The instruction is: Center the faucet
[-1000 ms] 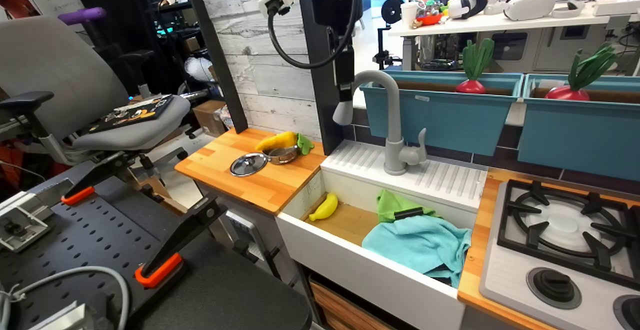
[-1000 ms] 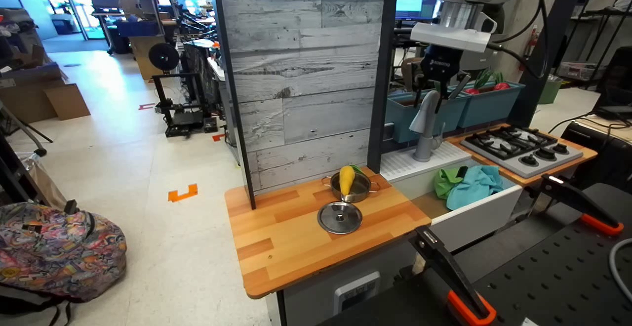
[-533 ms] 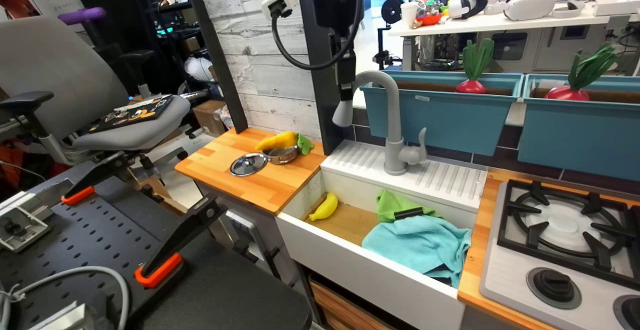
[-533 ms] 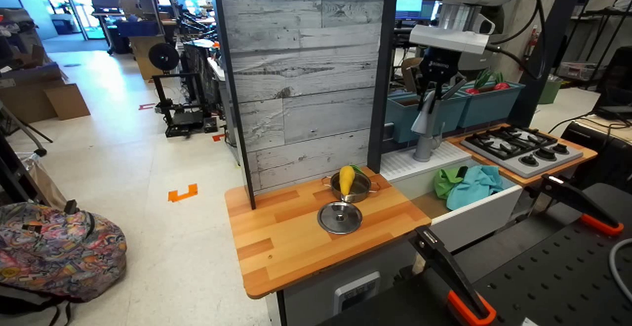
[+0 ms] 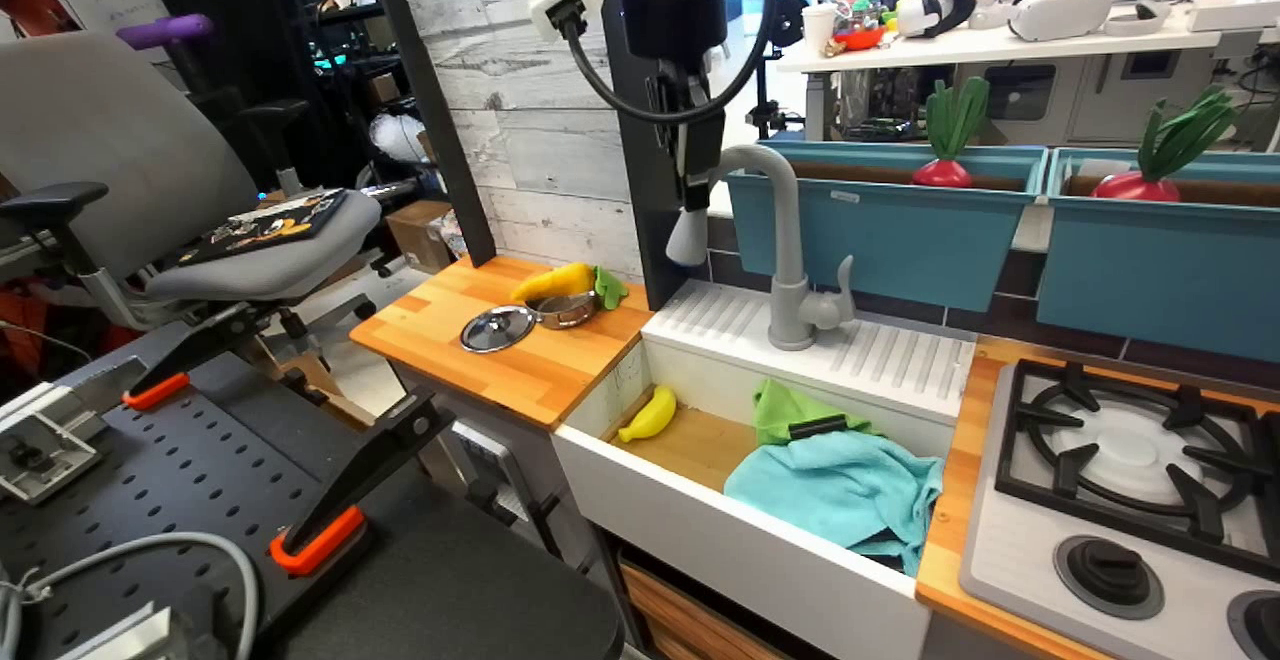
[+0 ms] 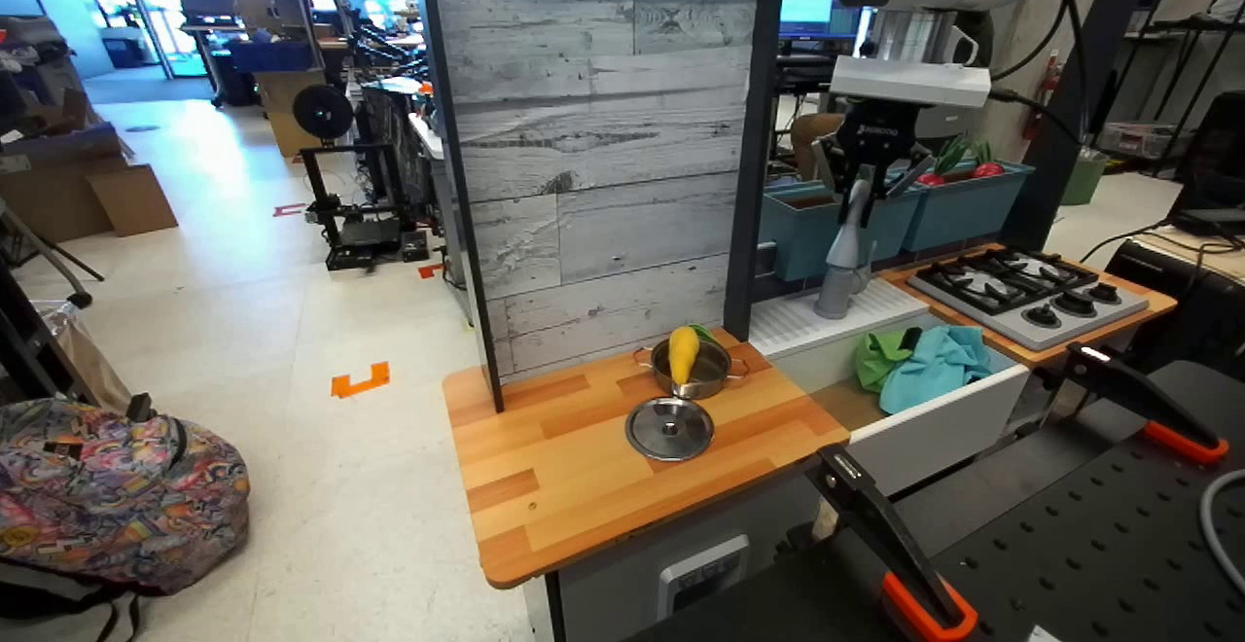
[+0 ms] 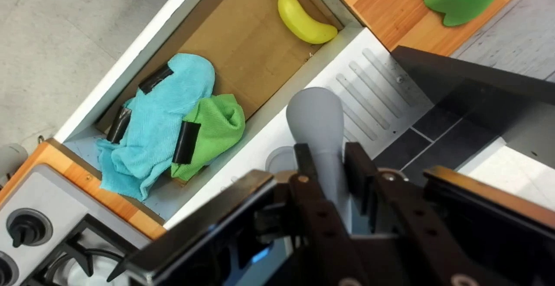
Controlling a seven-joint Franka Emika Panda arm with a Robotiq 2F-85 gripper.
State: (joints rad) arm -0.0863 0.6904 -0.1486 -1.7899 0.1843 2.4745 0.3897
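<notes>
The grey faucet (image 5: pixel 788 240) stands on the white ribbed ledge (image 5: pixel 905 360) behind the sink, in both exterior views (image 6: pixel 835 294). Its gooseneck spout points toward the wooden counter side, with the flared nozzle (image 5: pixel 687 238) hanging down. Its side lever (image 5: pixel 846 290) is upright. My gripper (image 5: pixel 697 192) is at the spout just above the nozzle, pointing down. In the wrist view the gripper (image 7: pixel 326 149) has its two black fingers on either side of the spout (image 7: pixel 315 112), closed on it. The faucet base is partly hidden behind the left finger in the wrist view.
The sink (image 5: pixel 740 530) holds a yellow banana (image 5: pixel 650 414), a green cloth (image 5: pixel 790 410) and a blue cloth (image 5: pixel 840 490). Blue planters (image 5: pixel 880 240) stand behind the faucet. A dark post (image 5: pixel 650 140) stands close by the gripper. A stove (image 5: pixel 1120 500) is beyond the sink.
The gripper's fingers have closed from wide apart onto the spout. The arm and the spout's nozzle have swung slightly toward the stove side in an exterior view.
</notes>
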